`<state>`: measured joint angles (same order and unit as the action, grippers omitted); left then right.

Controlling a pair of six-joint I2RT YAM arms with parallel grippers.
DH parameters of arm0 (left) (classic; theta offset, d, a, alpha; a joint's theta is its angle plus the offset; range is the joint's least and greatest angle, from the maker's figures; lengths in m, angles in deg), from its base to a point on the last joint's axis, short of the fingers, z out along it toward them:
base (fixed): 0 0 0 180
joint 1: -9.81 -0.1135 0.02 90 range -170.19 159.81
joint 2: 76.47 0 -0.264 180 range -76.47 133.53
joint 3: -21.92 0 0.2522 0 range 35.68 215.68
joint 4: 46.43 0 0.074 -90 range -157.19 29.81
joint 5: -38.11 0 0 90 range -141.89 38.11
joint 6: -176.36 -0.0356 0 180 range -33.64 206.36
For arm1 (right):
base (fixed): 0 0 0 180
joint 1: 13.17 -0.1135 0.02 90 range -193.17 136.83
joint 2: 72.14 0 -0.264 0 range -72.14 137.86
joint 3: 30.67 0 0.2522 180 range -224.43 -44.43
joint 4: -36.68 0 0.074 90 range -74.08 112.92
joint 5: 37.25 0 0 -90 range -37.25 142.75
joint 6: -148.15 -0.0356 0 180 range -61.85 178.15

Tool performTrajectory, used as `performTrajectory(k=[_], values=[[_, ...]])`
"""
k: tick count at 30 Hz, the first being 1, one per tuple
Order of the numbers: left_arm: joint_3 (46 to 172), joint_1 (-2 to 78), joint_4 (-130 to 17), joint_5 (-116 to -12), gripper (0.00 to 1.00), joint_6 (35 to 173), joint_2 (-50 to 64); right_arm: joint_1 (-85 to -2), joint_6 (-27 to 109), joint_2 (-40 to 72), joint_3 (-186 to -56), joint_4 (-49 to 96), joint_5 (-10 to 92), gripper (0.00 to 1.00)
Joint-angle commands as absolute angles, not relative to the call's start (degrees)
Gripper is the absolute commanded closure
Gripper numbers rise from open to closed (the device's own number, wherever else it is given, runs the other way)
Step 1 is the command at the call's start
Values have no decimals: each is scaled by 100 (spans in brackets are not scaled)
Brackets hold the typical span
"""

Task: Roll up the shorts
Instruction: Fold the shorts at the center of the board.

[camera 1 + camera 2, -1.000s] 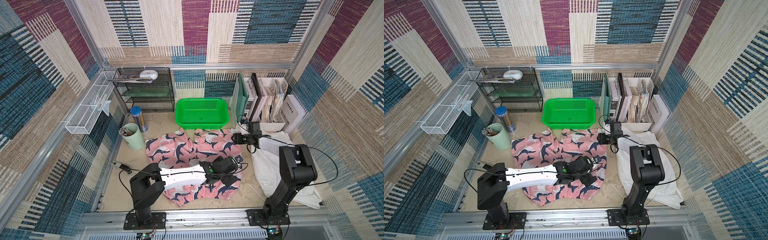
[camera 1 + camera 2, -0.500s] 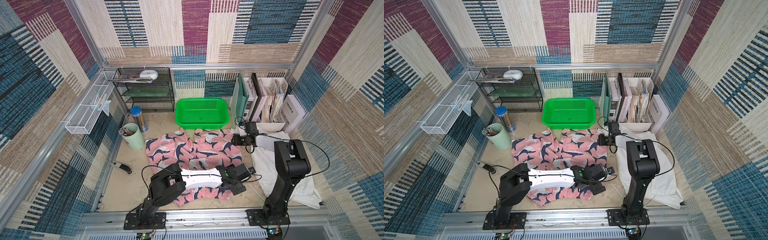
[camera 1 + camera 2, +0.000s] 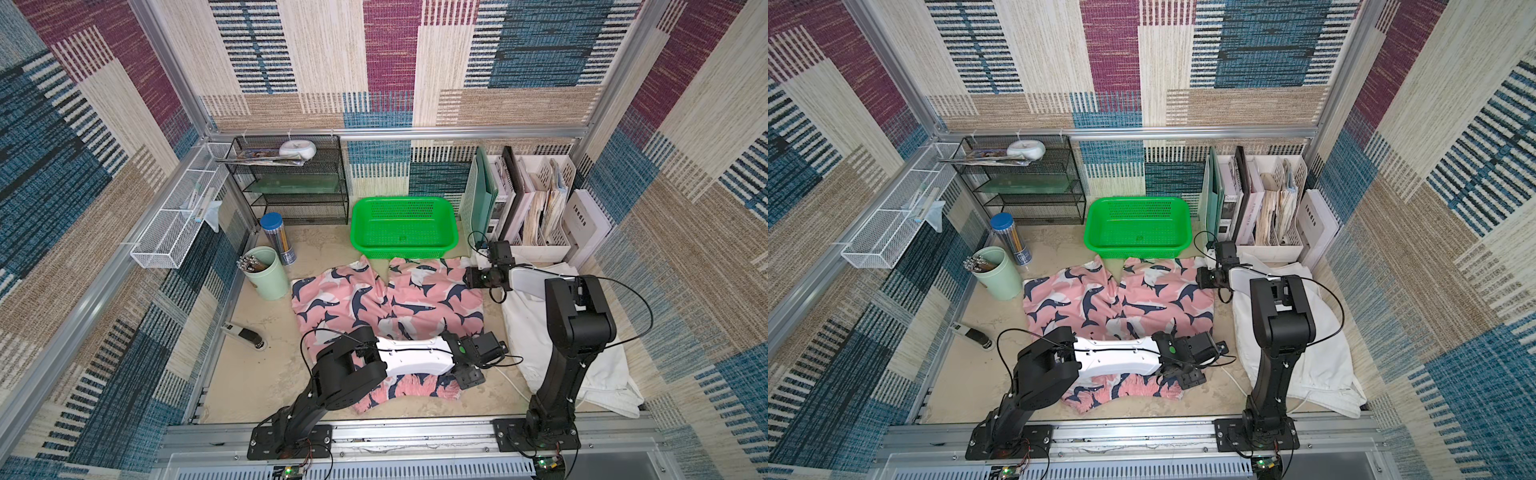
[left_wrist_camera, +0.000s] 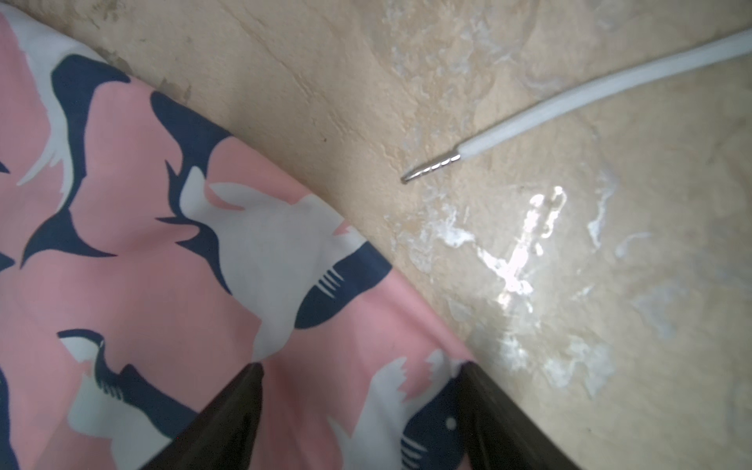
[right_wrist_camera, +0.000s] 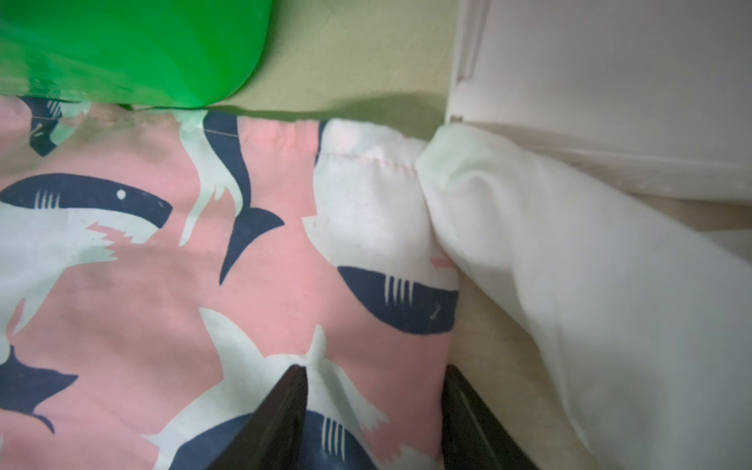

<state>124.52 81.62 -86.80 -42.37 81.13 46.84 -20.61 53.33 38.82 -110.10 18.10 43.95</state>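
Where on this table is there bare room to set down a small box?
The widest bare patch of table lies at the front, between the pink shorts and the small device. A narrower strip runs between the wire shelf and those shorts. The side with the white shorts and file holders is crowded.

Your pink shorts (image 3: pixel 386 299), printed with navy-and-white sharks, lie spread flat in the middle, legs toward the back, gathered waist toward the front. Your plain white shorts (image 3: pixel 606 374) lie rumpled just beside them on the right, touching a far hem corner, drawstring (image 4: pixel 529 123) trailing loose.
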Motion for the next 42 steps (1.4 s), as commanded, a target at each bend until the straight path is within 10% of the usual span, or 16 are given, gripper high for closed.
performTrajectory(k=[1,8,29,42], values=[[12411,8144,-9160,-4339,39,8039,4797,-2077,5280,3975,-11023,1351,4351,56],[12444,8144,-9209,-4427,100,8048,4810,-2066,5149,3685,-10877,1465,4691,100],[12109,8136,-8826,-3758,100,8101,2879,-2624,5631,1954,-11424,961,3706,100],[9654,8066,-8801,-3304,100,9686,797,-4191,5368,3066,-12861,900,2055,100]])
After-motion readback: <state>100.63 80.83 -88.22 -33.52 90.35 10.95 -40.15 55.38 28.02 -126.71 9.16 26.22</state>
